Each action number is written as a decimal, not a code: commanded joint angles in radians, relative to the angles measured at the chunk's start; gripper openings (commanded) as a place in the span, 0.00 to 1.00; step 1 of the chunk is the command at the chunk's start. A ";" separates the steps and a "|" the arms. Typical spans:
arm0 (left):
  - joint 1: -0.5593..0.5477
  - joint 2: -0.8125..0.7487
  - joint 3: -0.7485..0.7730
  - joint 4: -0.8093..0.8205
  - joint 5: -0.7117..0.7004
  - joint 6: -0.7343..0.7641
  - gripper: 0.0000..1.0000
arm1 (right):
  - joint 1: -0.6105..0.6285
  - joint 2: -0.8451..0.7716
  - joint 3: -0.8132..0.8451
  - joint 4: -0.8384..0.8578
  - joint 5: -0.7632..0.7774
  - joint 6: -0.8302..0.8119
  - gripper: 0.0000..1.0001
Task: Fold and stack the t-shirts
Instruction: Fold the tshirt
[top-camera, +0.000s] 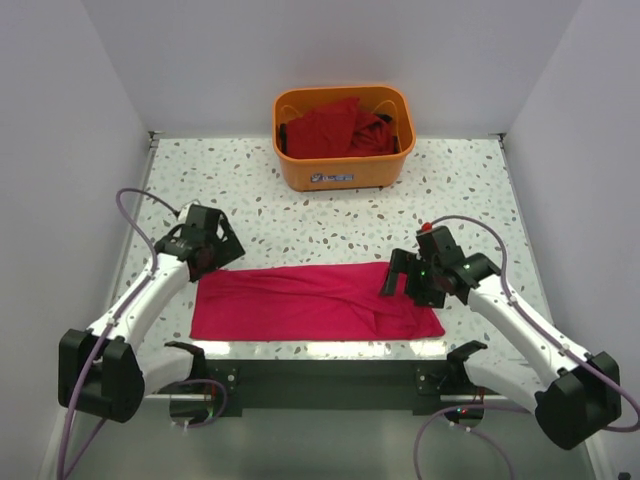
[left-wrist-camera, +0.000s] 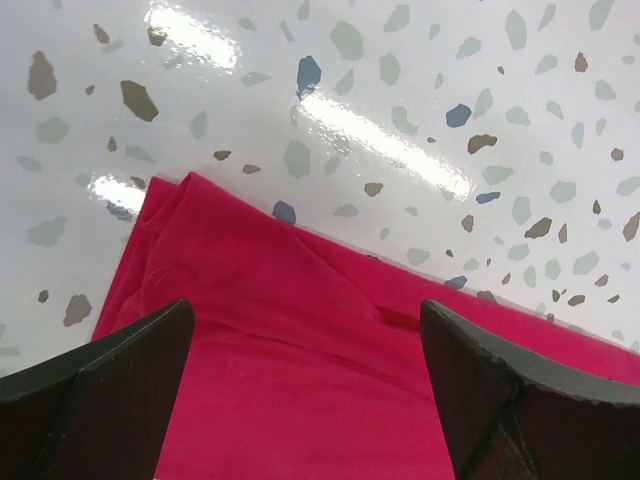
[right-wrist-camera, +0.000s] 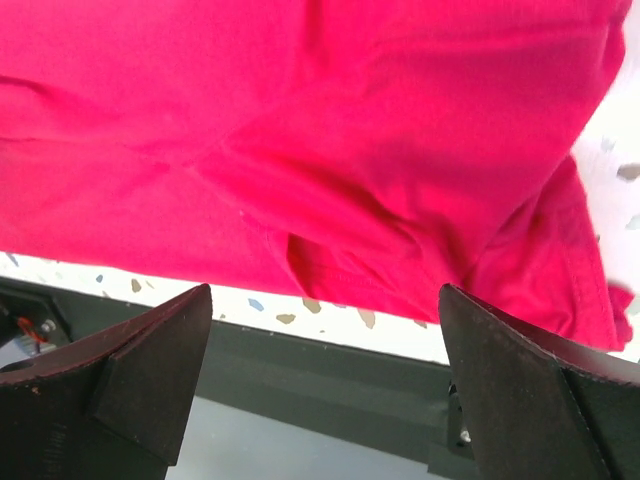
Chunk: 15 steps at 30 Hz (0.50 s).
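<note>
**Top, left-wrist and right-wrist views: one shirt part-folded, both arms poised at its ends.** The orange basket stands at the far side of the speckled tabletop and serves as the reference here. Inside it lie the darker red t-shirts, bundled loosely and not yet folded.

On the arm side of the basket, well apart from it, the crimson t-shirt lies flat as a long band. The band runs crosswise to the line from basket to arm bases, and its edge farthest from the basket sits close to the tabletop's rim. This shape suggests the lengthwise folds are done and that the band is laid out this way so each arm can reach one end.

The left gripper hangs over the band's end on the robot's left of the basket, at the corner nearer the basket. In the left-wrist view its jaws stand wide apart with nothing between them, and they frame a layered cloth corner. The right gripper hangs over the opposite end, on the robot's right of the basket. Its jaws are likewise spread and empty, and below them lie rumpled cloth and the tabletop's rim.

That right-hand end is creased and has a loose flap, so it probably needs a careful pinch through all the layers. The likely next step is a crosswise fold that carries one end over the other. Neither gripper touches the cloth yet.
</note>
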<state>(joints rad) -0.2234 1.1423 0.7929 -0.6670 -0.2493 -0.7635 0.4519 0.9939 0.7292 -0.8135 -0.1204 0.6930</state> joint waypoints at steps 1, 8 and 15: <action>0.004 0.062 -0.027 0.078 0.068 0.046 1.00 | 0.004 0.035 0.030 0.048 0.021 -0.046 0.99; -0.010 0.186 -0.138 0.228 0.203 0.032 1.00 | 0.007 0.218 -0.063 0.221 0.014 0.011 0.99; -0.071 0.214 -0.213 0.230 0.199 -0.051 1.00 | -0.018 0.581 0.062 0.298 0.116 -0.029 0.99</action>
<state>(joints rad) -0.2550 1.3346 0.6537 -0.4652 -0.0952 -0.7490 0.4465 1.4437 0.7563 -0.6220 -0.0845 0.6964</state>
